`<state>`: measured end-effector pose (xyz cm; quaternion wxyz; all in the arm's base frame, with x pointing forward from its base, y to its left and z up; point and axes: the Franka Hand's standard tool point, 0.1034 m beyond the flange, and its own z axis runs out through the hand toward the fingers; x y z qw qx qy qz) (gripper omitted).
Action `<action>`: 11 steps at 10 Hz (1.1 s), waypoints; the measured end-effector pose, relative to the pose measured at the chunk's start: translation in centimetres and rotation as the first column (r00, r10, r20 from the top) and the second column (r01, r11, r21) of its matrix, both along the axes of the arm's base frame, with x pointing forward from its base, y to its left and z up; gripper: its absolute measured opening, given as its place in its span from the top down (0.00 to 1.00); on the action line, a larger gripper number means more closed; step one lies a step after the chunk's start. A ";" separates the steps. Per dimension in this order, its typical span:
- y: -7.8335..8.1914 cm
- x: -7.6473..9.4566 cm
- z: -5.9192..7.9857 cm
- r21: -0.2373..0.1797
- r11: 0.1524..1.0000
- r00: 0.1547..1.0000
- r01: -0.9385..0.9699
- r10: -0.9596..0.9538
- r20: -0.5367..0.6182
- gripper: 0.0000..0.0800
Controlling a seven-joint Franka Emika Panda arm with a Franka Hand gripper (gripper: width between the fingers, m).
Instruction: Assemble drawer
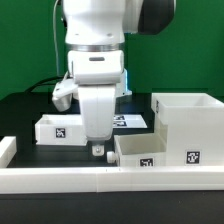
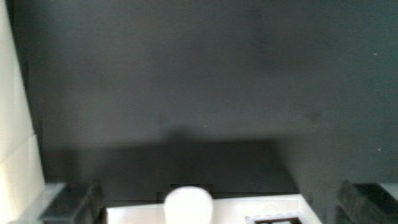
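The drawer's large white housing [image 1: 188,122] stands at the exterior view's right, with a tag low on its front. One low tray [image 1: 58,128] lies at the left behind my arm. The other tray [image 1: 141,150] lies in front, against the housing. My gripper [image 1: 98,150] points down just left of this front tray, close to the table. In the wrist view my gripper [image 2: 214,208] is open. Its dark fingers [image 2: 71,205] stand wide apart on either side of the tray's white knob [image 2: 187,204], not touching it. A tag [image 2: 276,216] shows beside the knob.
The low white rim [image 1: 90,181] runs along the table's front edge, close to my gripper, and shows as a pale strip in the wrist view [image 2: 11,100]. The marker board [image 1: 127,121] lies behind my arm. Black table [image 2: 196,90] fills the wrist view.
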<state>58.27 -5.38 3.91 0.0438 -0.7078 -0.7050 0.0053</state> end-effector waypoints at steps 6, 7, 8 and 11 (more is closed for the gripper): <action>0.2 -0.9 -1.1 0.189 0.980 0.998 0.064 -0.060 -0.026 0.19; -1.0 -1.1 -1.3 0.221 0.974 0.998 0.056 -0.052 -0.025 0.19; -1.5 -1.2 -1.3 0.218 0.973 0.997 0.071 -0.066 -0.029 0.19; -1.0 -1.1 -1.5 0.226 0.974 0.999 0.037 -0.033 -0.022 0.19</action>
